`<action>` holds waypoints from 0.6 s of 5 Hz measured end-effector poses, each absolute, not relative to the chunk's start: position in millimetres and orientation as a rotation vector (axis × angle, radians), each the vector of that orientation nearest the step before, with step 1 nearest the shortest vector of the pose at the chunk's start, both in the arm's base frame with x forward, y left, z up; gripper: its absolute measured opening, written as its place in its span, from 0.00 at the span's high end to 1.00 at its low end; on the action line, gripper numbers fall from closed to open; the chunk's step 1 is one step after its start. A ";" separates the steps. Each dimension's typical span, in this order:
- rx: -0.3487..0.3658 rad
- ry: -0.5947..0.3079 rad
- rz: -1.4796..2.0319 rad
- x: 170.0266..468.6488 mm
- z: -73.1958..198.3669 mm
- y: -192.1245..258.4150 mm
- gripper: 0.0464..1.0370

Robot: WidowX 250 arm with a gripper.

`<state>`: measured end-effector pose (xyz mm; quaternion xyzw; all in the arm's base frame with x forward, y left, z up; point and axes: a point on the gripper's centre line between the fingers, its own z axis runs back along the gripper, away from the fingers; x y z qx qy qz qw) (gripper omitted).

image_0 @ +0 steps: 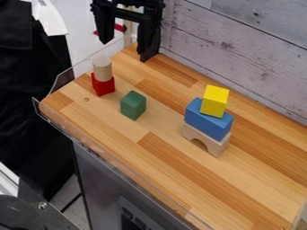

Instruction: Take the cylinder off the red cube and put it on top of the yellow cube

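Note:
The black gripper (pixel 125 49) hangs at the top left of the camera view, its two fingers spread wide with nothing held between them. Just below and to its left, a pale wooden cylinder (pixel 103 68) stands upright on the red cube (pixel 103 85). Farther right, the yellow cube (pixel 214 101) rests on a blue block (pixel 207 119), which lies across a natural wood arch (pixel 205 140). The top face of the yellow cube is bare.
A green block (pixel 133 105) stands on the wooden tabletop (pixel 162 166) between the two stacks. A clear plastic rim (pixel 111 157) follows the table's left and front edge. Behind the table rises a grey plank wall (pixel 240 54).

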<state>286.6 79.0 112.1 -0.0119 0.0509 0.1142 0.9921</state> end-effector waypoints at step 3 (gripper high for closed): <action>-0.040 0.093 0.238 301.4 110.0 101.4 0.04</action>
